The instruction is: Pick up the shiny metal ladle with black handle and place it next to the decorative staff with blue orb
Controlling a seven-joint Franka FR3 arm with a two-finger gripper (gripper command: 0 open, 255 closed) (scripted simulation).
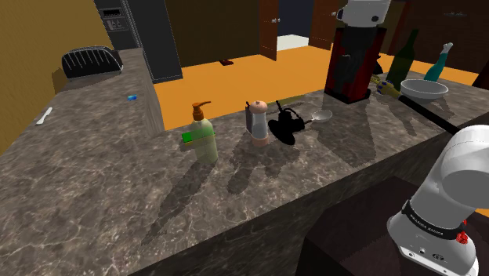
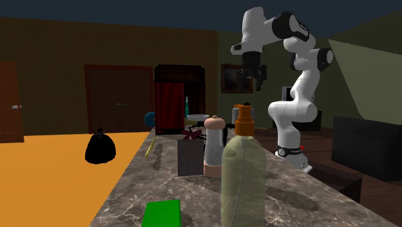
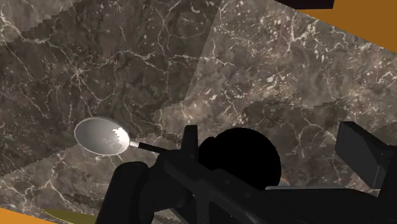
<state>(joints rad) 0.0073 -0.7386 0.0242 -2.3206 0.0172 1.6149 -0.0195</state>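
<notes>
I have the gripper (image 2: 252, 82) hanging high above the table (image 1: 117, 196), near the top of the second exterior view right of centre. As far as I can read it there, its two fingers are spread apart with nothing between them. In the wrist view a dark finger (image 3: 360, 153) juts in over the marble, touching nothing.

The ladle (image 1: 320, 117) lies flat on the table, in the upper middle of the shoulder view, close to the edge that borders the orange floor (image 1: 235, 82). Its shiny bowl points toward the frame's right, and its thin shaft runs back into a pure black lump (image 1: 285, 125) just beside it. I cannot make out the handle against that black. In the wrist view the ladle's bowl shows as a bright oval well below the gripper, off to one side of the fingers.

A pepper mill (image 1: 258, 124) stands just left of the black lump, and a soap dispenser (image 1: 204, 135) with a green sponge (image 1: 190, 136) stands further left. The staff (image 2: 149, 145) lies along the table's left edge in the second exterior view, blue orb at its far end. It is well apart from the ladle, on the near side of the grey bowl (image 1: 424, 89) in the shoulder view's upper right.
</notes>
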